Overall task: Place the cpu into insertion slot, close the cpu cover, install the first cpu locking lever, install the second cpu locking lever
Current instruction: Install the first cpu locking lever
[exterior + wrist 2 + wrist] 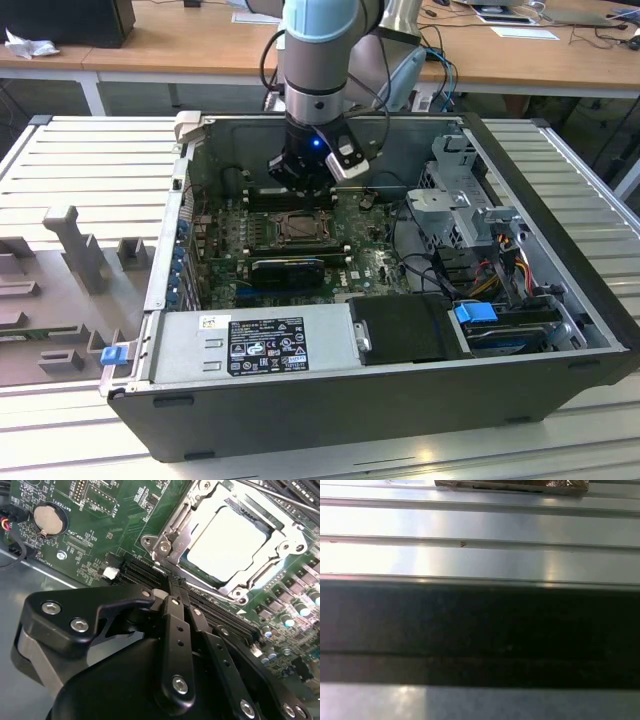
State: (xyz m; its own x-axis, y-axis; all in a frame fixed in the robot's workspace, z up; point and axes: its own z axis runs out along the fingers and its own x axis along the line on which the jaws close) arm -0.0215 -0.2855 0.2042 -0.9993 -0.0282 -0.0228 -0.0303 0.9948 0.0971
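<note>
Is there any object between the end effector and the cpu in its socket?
Nothing visible stands between them. The end effector hangs beside the insertion slot, and the cpu lies inside it with the cpu cover closed around it.

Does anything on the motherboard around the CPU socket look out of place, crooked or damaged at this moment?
Nothing stands out. In the second wrist view the cpu lies flat and square in the insertion slot, with the cpu cover down around it. The gripper is beside the socket, over the memory slots.
</note>
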